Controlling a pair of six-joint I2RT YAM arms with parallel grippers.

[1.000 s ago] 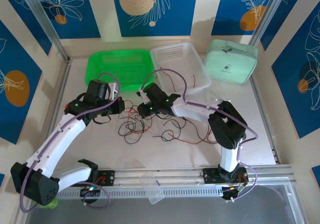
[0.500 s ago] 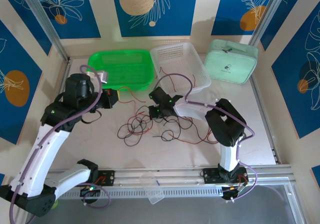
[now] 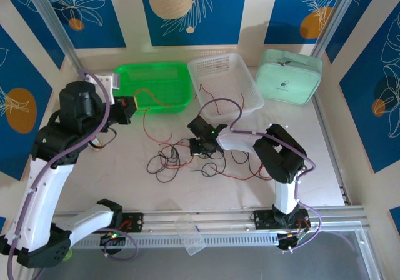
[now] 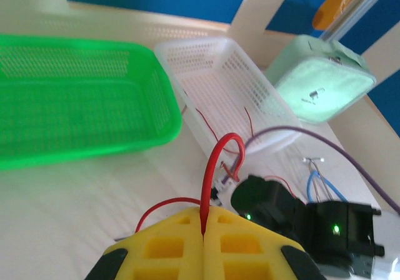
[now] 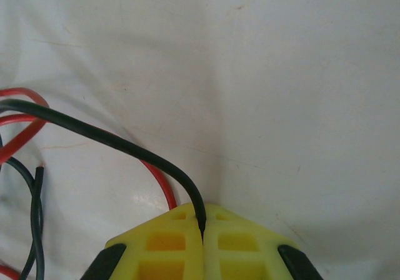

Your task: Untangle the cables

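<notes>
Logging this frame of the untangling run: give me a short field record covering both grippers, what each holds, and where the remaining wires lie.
left gripper: shut on red cable, raised near green basket
right gripper: shut on black cable, low over the table
cable pile: red and black strands, tangled, on the table between the arms
white basket: thin red strands reach into it
task state: not yet untangled

Robot lab: enclosed, aluminium-framed table [image 3: 187, 195]
</notes>
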